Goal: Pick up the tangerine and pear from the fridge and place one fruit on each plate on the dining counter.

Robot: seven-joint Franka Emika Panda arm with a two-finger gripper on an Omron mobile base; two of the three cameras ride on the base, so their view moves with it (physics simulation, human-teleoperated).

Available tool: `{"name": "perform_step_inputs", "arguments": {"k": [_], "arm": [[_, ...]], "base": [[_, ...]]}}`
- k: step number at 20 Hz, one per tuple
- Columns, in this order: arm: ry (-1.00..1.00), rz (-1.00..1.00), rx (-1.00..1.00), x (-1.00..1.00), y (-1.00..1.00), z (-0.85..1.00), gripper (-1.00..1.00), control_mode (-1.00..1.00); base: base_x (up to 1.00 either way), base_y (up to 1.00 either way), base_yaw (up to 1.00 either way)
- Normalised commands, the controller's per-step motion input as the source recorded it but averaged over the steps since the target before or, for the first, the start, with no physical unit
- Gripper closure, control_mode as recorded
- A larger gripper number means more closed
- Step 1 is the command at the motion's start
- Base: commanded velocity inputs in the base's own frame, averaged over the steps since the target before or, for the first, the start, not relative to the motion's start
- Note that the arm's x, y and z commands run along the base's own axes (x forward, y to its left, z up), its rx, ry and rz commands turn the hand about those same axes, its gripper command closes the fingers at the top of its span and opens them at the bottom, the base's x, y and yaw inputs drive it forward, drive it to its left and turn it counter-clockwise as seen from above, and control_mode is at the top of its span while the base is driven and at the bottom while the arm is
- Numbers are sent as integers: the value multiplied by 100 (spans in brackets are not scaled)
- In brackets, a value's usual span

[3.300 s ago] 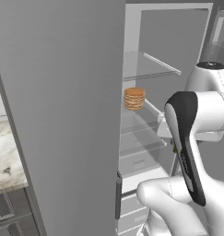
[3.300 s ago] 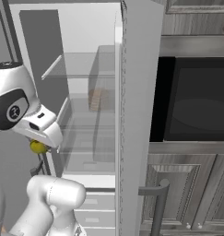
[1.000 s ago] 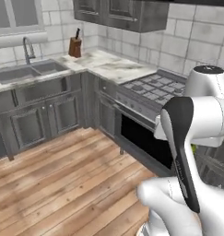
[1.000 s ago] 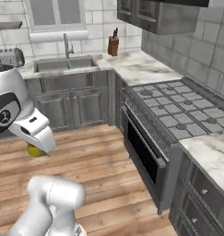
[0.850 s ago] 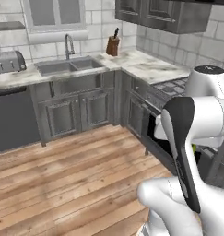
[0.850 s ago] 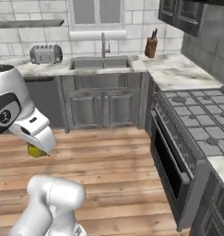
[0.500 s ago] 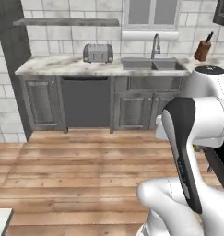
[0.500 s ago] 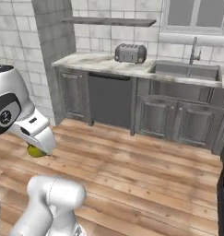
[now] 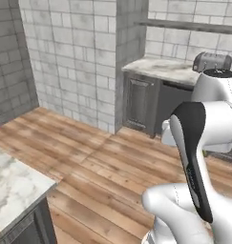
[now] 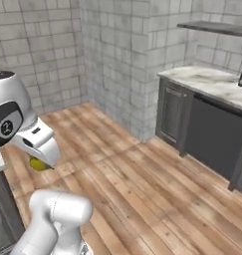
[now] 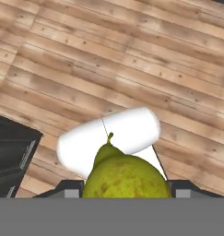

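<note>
My gripper (image 10: 39, 162) hangs over the wooden floor, shut on the pear (image 10: 38, 164), which shows as a yellow-green lump under the white hand. In the hand view the pear (image 11: 125, 175) sits large between the fingers of the gripper (image 11: 125, 186), stem pointing away, with floorboards beyond it. A corner of the dining counter (image 9: 10, 188), with its veined marble top and dark base, lies at the lower left of the left base view. The tangerine, the fridge and the plates are out of view.
A tiled wall with a jutting pillar (image 9: 129, 62) stands ahead. To its right runs a wall counter (image 10: 212, 84) with dark cabinets and a toaster (image 9: 212, 61). Wooden floor (image 10: 142, 189) spreads between it and the island.
The whole picture has swung sideways as the base turns: the sink and stove have left view, and the tiled wall and island corner have come in. The pear stays in the gripper.
</note>
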Motion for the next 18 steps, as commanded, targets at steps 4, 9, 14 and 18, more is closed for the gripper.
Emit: {"name": "perform_step_inputs", "arguments": {"k": [4,9,14,18], "arm": [[0,0,0,0,0,0,100,100],[0,0,0,0,0,0,100,100],[0,0,0,0,0,0,100,100],[0,0,0,0,0,0,100,100]], "base": [[100,-8,69],[100,-13,71],[96,-22,71],[87,-29,73]]}}
